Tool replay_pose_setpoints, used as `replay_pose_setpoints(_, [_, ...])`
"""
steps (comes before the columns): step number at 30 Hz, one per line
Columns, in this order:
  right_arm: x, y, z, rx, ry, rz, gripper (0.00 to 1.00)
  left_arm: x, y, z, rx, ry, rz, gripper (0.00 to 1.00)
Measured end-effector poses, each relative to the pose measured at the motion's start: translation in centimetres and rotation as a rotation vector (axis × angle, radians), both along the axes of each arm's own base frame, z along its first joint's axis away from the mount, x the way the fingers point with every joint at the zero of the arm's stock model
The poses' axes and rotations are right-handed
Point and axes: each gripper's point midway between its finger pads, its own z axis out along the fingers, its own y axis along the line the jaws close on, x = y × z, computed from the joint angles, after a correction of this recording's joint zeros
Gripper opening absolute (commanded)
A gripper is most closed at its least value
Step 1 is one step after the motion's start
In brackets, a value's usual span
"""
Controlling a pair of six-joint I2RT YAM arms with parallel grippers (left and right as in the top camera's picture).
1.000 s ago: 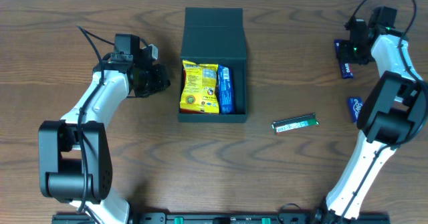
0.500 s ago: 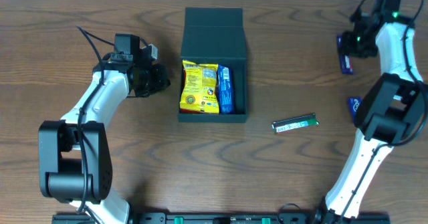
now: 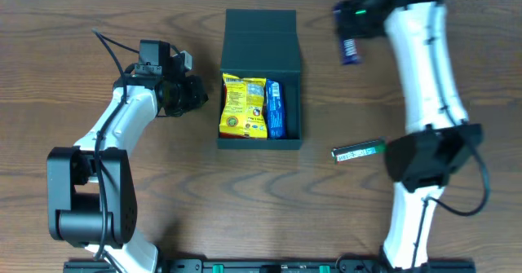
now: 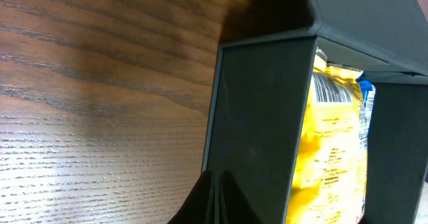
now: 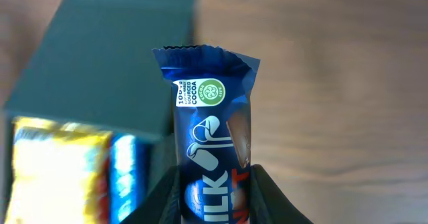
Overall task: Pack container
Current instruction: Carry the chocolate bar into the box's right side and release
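Right wrist: right gripper [image 5: 212, 196] is clamped on a blue chocolate bar [image 5: 212, 137], fingers pinching its lower half, crimped end pointing away. Past it, blurred, is the container [image 5: 100, 63]: lid flap open, a yellow packet [image 5: 57, 164] and a blue packet [image 5: 130, 170] inside. Bar hangs beside the container's right side, over bare table [image 3: 81, 20], not over the opening.

Left wrist: left gripper [image 4: 215, 194] fingertips look pressed together with nothing between them. Tips sit above the table beside the container's left wall; can't tell if they touch.

Overhead, near edge outward: green bar [image 3: 359, 151] lies loose on the table, right of the container's near corner, apart from it. Container is mid-table between the arms, lid laid back on the far side.

Step, my read: carrying the chocolate bar in. Next: shift it left over the opening, line it up with the container's long side, lower, then release. Free strip right of the blue packet looks narrow, so it may need to go on top. Green bar is not yet packed.
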Motion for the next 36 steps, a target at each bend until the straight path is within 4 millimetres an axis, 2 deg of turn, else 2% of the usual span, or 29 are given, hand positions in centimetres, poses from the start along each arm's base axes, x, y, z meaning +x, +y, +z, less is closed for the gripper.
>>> replay_pose_setpoints(3, [-2.1,4.3,-1.4,-0.016,0.056,0.029,0.01,0.1,0.1,0.0,0.007,-0.002,0.003,0.06])
replay_pose_setpoints(5, [-3.7,6.5,-2.7,-0.027,0.101,0.050,0.01,0.1,0.2,-0.1,0.010,-0.003,0.004,0.06])
replay_pose_setpoints(8, [-6.0,8.7,-5.1,-0.038,0.184,0.063,0.01,0.1,0.3,-0.1,0.017,-0.005,0.006,0.06])
replay_pose_setpoints(10, [-7.3,9.4,-6.6,-0.046,0.235,0.052,0.01,0.1,0.3,-0.1,0.020,-0.006,0.004,0.06])
replay_pose_setpoints(14, [-8.8,9.5,-8.9,-0.056,0.310,0.010,0.01,0.1,0.3,-0.1,0.027,-0.014,-0.010,0.06])
replay_pose_setpoints(19, [-9.1,9.6,-10.0,-0.085,0.310,-0.038,0.01,0.1,0.3,-0.1,0.031,-0.020,-0.021,0.06])
replay_pose_setpoints(25, [-9.6,11.1,-12.2,-0.110,0.290,-0.025,0.01,0.1,0.3,-0.1,0.037,-0.028,-0.036,0.06])
replay_pose_setpoints(35, [-8.7,9.0,-13.3,-0.210,0.233,-0.105,0.02,0.1,0.3,-0.1,0.038,-0.030,-0.039,0.06])
replay_pose_setpoints(36, [-8.5,9.0,-13.3,-0.214,0.224,-0.111,0.06,0.1,0.3,-0.1,0.038,-0.030,-0.039,0.06])
